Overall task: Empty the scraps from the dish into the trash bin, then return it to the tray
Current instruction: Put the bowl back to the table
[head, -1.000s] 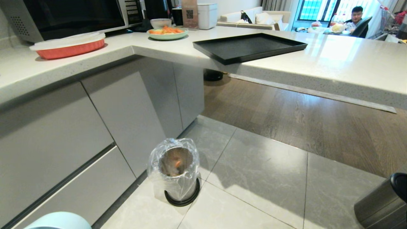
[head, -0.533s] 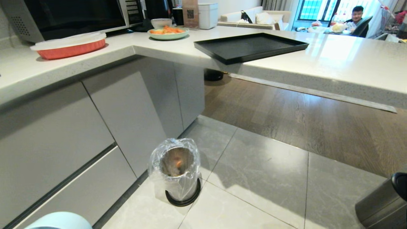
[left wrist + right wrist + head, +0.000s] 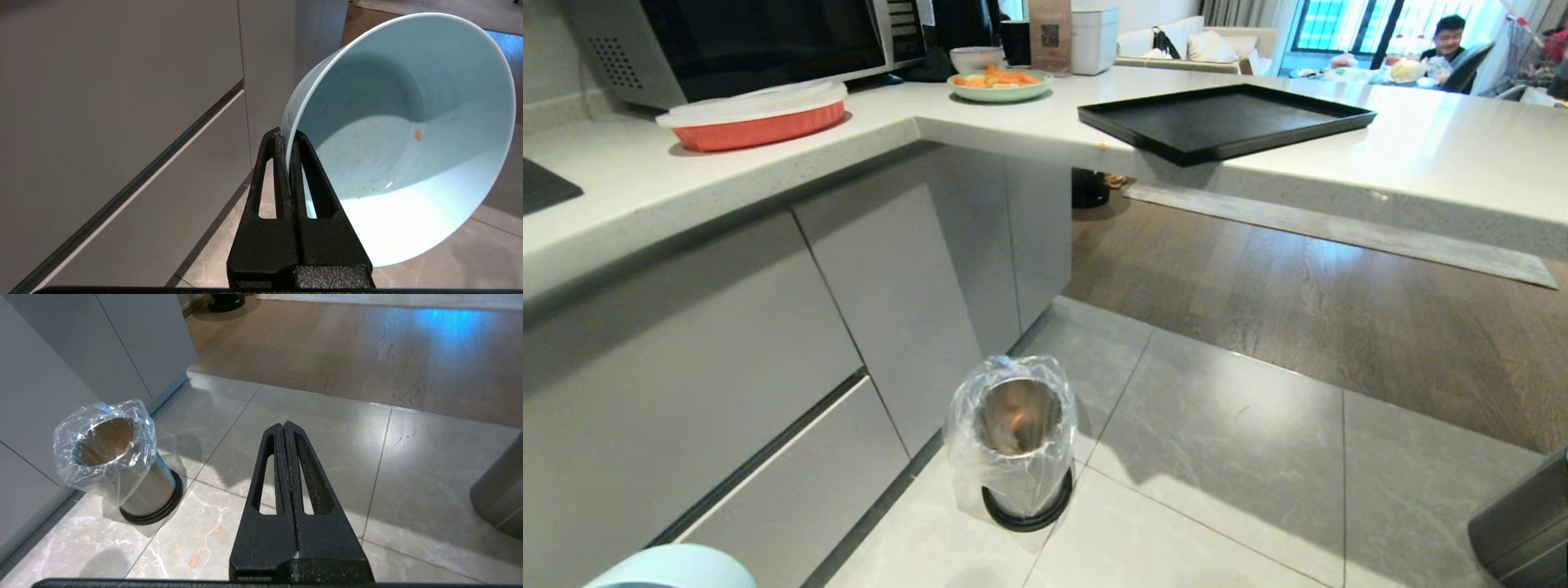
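Left wrist view: left claw (image 3: 289, 141) pinches the emptied dish (image 3: 402, 134) by its rim (apparently tilted), low near the trash bin (image 3: 1017, 441); the tray (image 3: 1225, 122) waits up on the desk, ahead-right.

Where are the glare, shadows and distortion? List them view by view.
Head view: window glare on the counter, straight edges bowed by the wide lens. Left wrist view: a curved shadow darkens the far half of the dish, the near half is bright. Right wrist view: blue glare on the wood floor.
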Controlling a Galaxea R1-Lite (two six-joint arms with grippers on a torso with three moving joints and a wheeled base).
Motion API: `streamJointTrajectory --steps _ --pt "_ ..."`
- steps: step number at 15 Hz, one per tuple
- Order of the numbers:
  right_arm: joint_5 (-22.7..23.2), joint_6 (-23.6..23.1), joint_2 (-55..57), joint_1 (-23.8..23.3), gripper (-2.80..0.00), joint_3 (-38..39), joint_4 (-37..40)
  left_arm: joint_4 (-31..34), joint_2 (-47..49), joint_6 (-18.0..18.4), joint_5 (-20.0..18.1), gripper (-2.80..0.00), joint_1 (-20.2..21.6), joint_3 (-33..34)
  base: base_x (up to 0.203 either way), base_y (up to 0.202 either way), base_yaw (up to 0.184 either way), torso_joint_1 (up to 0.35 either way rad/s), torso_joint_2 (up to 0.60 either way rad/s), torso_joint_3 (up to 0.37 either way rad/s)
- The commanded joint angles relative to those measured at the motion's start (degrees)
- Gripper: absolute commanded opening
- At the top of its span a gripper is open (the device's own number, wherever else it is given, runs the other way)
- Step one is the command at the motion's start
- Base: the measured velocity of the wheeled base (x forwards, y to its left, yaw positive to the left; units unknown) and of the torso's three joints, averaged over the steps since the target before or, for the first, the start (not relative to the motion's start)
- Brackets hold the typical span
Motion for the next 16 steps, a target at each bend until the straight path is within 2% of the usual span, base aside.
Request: streamJointTrajectory --steps 1,16 --pt "-0.07 0.05 -0.02 0.00 -2.80 0.00 -0.04 -0.04 0.04 0.00 -0.07 -2.80 0.02 0.00 0.000 0.000 0.000 0.000 0.00 0.000" --pt "-0.07 0.08 0.03 0.00 -2.80 0.00 -0.04 -0.04 0.04 0.00 -0.07 -2.80 0.02 0.00 0.000 0.000 0.000 0.000 0.00 0.000"
